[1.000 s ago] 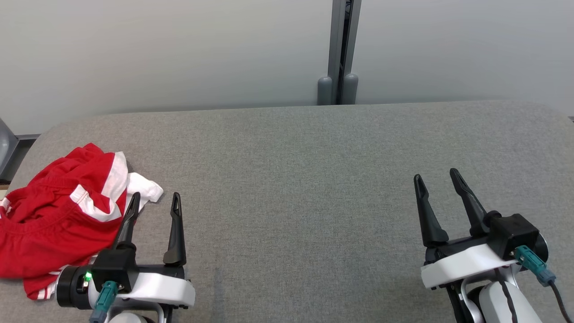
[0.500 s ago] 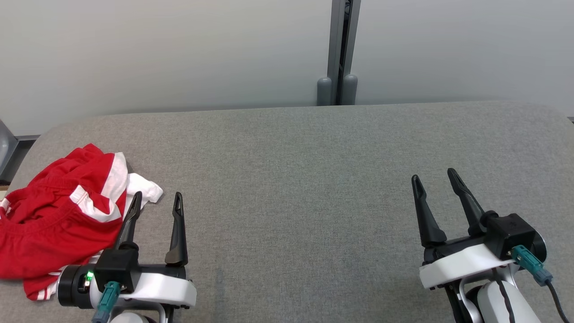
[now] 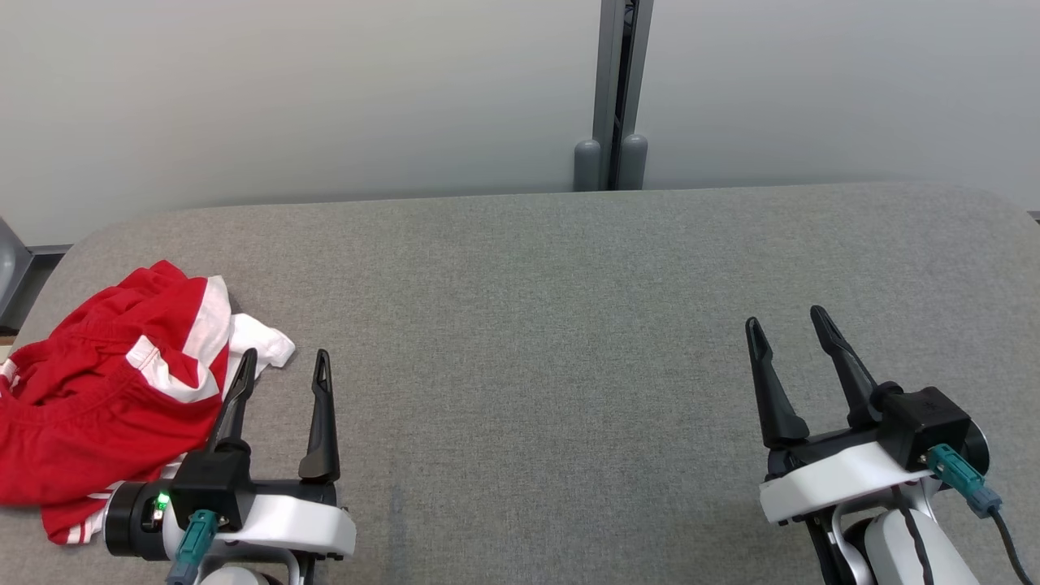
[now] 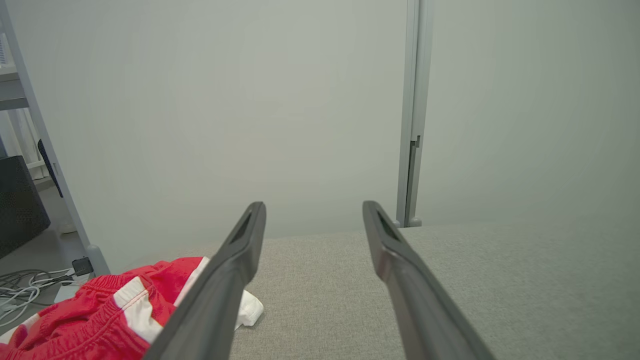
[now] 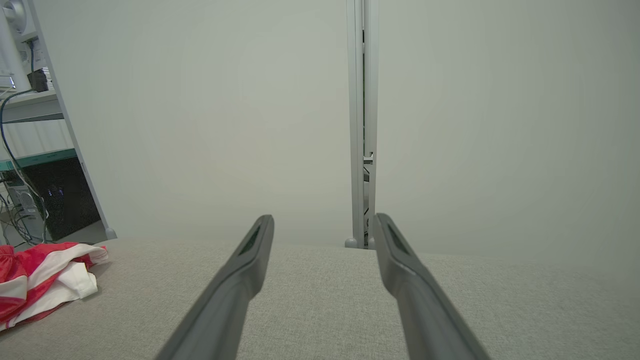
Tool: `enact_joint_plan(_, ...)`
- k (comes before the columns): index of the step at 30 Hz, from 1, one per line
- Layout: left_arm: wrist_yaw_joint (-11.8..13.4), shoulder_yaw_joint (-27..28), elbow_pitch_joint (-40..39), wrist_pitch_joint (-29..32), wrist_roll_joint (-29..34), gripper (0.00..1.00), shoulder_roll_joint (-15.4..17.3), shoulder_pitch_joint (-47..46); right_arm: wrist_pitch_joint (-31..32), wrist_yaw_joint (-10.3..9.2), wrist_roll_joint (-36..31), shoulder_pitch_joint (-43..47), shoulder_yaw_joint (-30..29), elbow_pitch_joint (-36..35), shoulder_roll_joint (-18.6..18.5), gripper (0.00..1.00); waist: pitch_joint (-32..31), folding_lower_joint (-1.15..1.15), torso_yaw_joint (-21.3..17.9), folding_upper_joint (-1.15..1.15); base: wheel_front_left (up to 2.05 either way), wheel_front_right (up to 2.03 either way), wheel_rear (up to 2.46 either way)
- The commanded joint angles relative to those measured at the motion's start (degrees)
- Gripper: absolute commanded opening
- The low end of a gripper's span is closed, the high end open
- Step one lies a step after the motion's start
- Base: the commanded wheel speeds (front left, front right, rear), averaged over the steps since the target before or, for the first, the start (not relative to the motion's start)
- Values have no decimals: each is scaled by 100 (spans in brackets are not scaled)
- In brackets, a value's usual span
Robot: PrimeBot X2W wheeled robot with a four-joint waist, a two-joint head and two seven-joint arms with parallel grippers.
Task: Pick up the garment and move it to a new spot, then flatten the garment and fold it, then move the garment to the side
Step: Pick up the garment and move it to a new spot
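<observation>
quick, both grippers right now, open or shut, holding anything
Left gripper: open, holding nothing; the red garment lies crumpled beside it on the table.
Right gripper: open, holding nothing.

Garments: one, red-and-white garment (image 3: 106,382).
Grippers: two, left gripper (image 3: 282,357) and right gripper (image 3: 786,317); four dark fingers (image 3: 322,414) in total, two apiece.
Teal cable plugs (image 3: 959,478): two, one per wrist.
Padded grey table (image 3: 528,325): one.
Pale wall panels (image 3: 284,97): two, with one grey post (image 3: 615,81) between.
Rounded caps (image 3: 587,162) at post foot: two.
</observation>
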Motion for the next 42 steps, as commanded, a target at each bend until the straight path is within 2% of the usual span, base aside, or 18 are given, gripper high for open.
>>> enact_joint_plan(1, -20, 24, 9, -30, -15, 100, 27, -85, -41, 13, 15, -23, 4, 8, -50, 100, 3, 0, 1, 0, 0, 0, 0)
enact_joint_plan(10, -26, 30, 87, -30, -87, 100, 27, -89, -41, 13, 74, -2, 0, 3, -50, 100, 10, 0, 57, 0, 0, 0, 0)
enact_joint_plan(17, -19, 35, 119, -30, -205, 100, 28, -114, -35, 13, 179, 61, 36, 9, -47, 100, 16, 0, 293, 0, 0, 0, 0)
enact_joint_plan(24, 51, 80, 247, -30, -373, 100, 27, -68, -36, 13, 290, 73, 105, 4, -46, 100, 44, 0, 822, 0, 0, 0, 0)
enact_joint_plan(34, 76, 170, 363, -30, -492, 100, 27, -26, -36, 13, 447, 120, 256, 22, -46, 100, 11, 0, 1801, 0, 0, 0, 0)
enact_joint_plan(35, 61, 206, 384, -29, -539, 100, 23, -19, -36, 13, 465, 118, 297, 30, -46, 100, 14, 0, 1995, 0, 0, 0, 0)
enact_joint_plan(42, 84, 276, 503, -29, -690, 100, 23, -1, -35, 13, 530, 119, 461, 81, -48, 100, 5, 0, 2573, 0, 0, 0, 0)
